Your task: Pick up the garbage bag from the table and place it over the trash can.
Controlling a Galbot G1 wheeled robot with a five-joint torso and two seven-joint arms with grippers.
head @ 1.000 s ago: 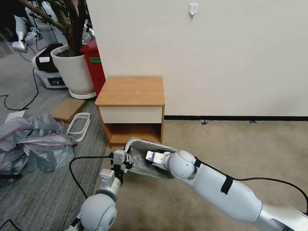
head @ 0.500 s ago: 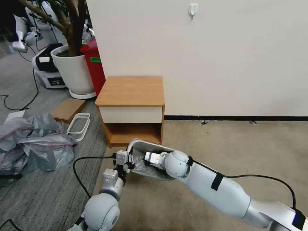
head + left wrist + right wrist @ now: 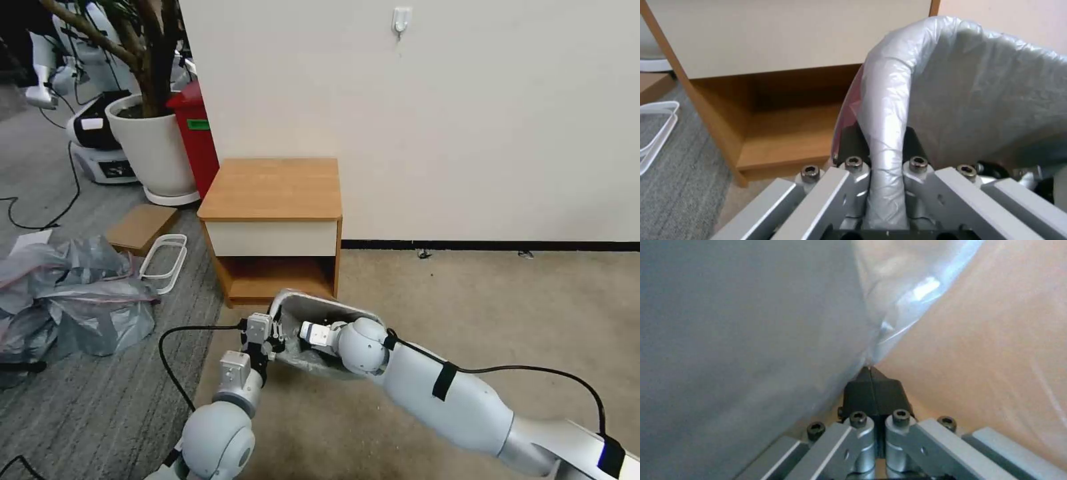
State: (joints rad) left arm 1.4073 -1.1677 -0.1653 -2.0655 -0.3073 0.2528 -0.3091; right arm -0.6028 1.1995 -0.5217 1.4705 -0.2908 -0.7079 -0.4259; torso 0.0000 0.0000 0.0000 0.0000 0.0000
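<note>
Both grippers are working at the trash can, standing on the tan floor before the table. Left gripper is clamping the bag-covered rim; right gripper, pinching the garbage bag, is reaching inside. Advice: press film flat, avoid tearing.

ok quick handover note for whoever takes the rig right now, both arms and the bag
Left end effector: clamped on the trash can rim, with the garbage bag film folded over it.
Right end effector: inside the can, shut on a pinch of bag film.
Things: the can sits tilted on the tan floor in front of the table, whose top is bare.
Done: bag off the table, lining the can, over the rim at the left side.
Left: far rim coverage cannot be judged; check it, then release both.
</note>
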